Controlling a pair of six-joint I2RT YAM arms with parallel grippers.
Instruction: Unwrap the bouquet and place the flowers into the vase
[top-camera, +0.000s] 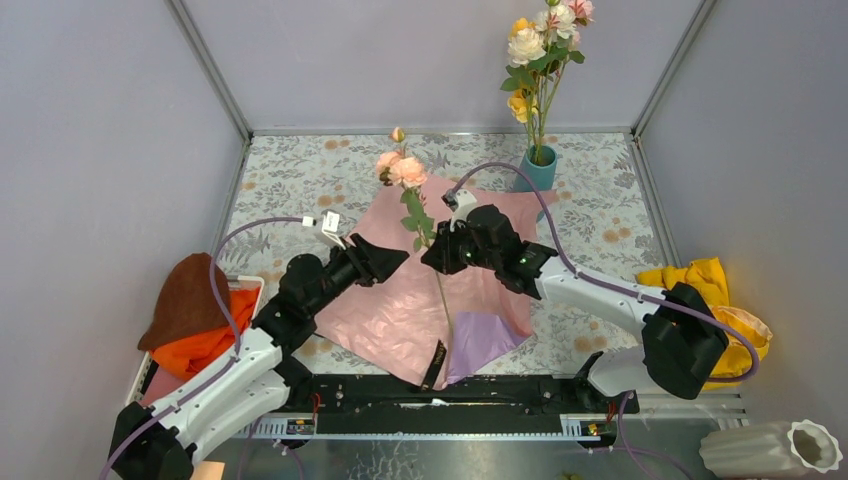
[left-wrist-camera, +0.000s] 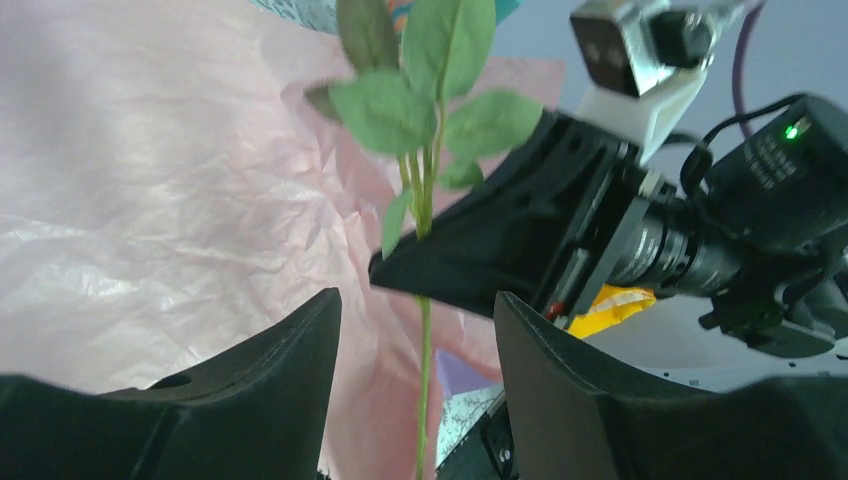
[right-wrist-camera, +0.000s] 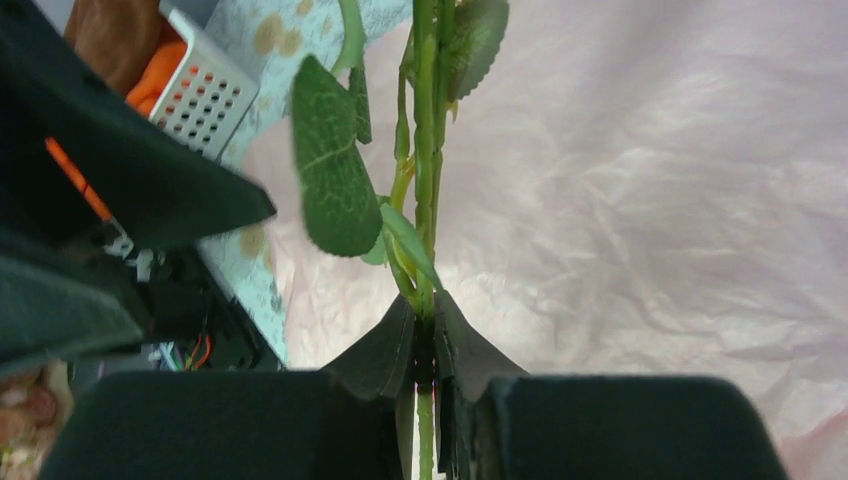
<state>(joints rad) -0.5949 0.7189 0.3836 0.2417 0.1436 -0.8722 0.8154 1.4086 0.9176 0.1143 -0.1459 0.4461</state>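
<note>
- Floral-print tabletop (top-camera: 290, 180), pink crinkly paper (top-camera: 390, 310) lying open, slim teal vase (top-camera: 538, 172) standing behind.
- Right gripper (top-camera: 433, 257) is pinching a green-stemmed pink rose (top-camera: 408, 172) upright; left gripper (top-camera: 388, 262) is gaping empty alongside.
- Next, I'd guess: passing the stem to the left gripper.

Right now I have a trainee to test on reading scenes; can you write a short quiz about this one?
1. True or false: the left gripper grips the rose stem.
2. Which holds flowers? A) teal vase B) white ribbed vase C) basket
3. What lies spread beneath the held rose?
Key: 1 false, it stands open; the right gripper is shut on the stem. 2 A. 3 the pink wrapping paper.
</note>
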